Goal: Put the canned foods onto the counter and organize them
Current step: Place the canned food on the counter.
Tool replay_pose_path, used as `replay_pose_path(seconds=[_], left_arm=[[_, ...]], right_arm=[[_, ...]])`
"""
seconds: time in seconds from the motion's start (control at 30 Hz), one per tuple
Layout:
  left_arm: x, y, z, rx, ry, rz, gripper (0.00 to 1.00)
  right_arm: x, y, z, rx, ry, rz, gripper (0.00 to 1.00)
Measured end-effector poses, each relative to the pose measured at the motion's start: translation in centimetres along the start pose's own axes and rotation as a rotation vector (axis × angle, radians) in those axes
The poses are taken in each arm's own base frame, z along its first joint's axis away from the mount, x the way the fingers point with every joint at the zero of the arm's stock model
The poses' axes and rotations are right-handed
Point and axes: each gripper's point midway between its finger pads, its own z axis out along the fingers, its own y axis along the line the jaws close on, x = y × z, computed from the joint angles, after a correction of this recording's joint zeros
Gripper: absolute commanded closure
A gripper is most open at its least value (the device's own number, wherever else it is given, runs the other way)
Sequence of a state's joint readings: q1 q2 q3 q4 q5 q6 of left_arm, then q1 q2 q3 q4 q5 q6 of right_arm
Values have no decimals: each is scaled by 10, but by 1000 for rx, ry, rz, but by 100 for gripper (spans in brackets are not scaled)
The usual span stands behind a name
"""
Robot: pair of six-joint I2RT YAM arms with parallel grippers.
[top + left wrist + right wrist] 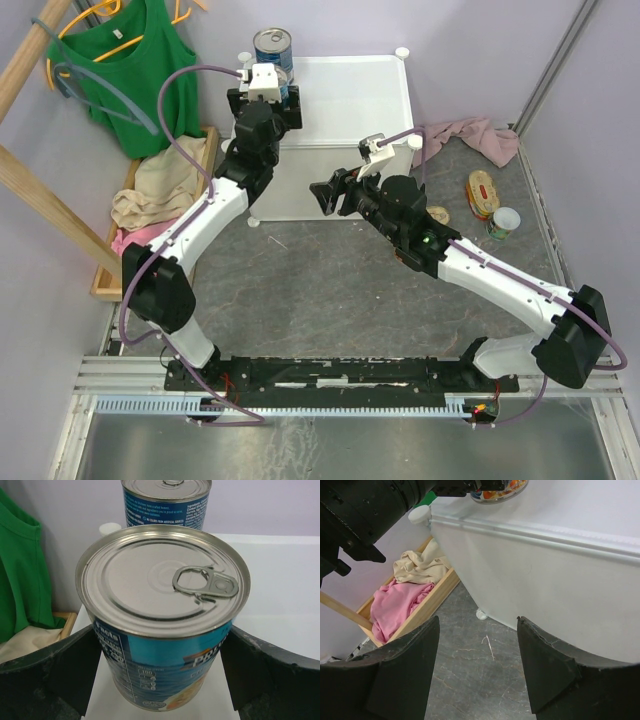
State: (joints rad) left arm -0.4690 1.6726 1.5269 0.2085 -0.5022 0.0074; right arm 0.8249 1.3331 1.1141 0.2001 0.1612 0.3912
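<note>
Top view: the left gripper [268, 97] reaches over the back-left corner of the white cabinet [350, 100], where two tall blue cans stand, the rear can [272, 45] by the corner and the front can [289, 78] between the jaws. The right gripper [322, 198] hovers over the grey tabletop [320, 290] before the cabinet. An oval tin [483, 193], a second tin [437, 214] half hidden by the arm, and a small can [505, 222] lie on the tabletop to the right, near a pink cloth [470, 135]

Left wrist: the jaws stand wide, close against both sides of the front can, which rests upright on the cabinet top. I cannot tell whether they press on it. It looks rigid, smooth and probably weighty, so it is best taken across the label at mid-height. The rear can is just behind

Right wrist: jaws well apart and empty, facing the cabinet wall. A wooden tray [427, 602] of clothes lies left. The flat tins probably want a low grip across their narrow width, and the right arm overhangs one
</note>
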Motion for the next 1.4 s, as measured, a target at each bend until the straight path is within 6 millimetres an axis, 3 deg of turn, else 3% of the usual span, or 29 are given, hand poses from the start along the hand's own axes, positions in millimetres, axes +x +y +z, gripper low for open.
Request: replay_pose_path(seconds=[0.47, 0.7, 1.07, 1.23, 1.4], left_arm=[[1, 2, -7, -12, 52, 7, 1], [-17, 6, -20, -11, 40, -27, 1], [-67, 23, -58, -19, -34, -86, 1], [-67, 27, -84, -13, -19, -101, 1], [-66, 10, -116, 53, 0, -115, 1]], right_arm=[[1, 1, 0, 0, 3, -3, 29], [5, 0, -2, 3, 20, -11, 28], [19, -14, -11, 62, 88, -45, 28], [18, -26, -27, 124, 114, -62, 28], [13, -44, -53, 218, 142, -84, 27]])
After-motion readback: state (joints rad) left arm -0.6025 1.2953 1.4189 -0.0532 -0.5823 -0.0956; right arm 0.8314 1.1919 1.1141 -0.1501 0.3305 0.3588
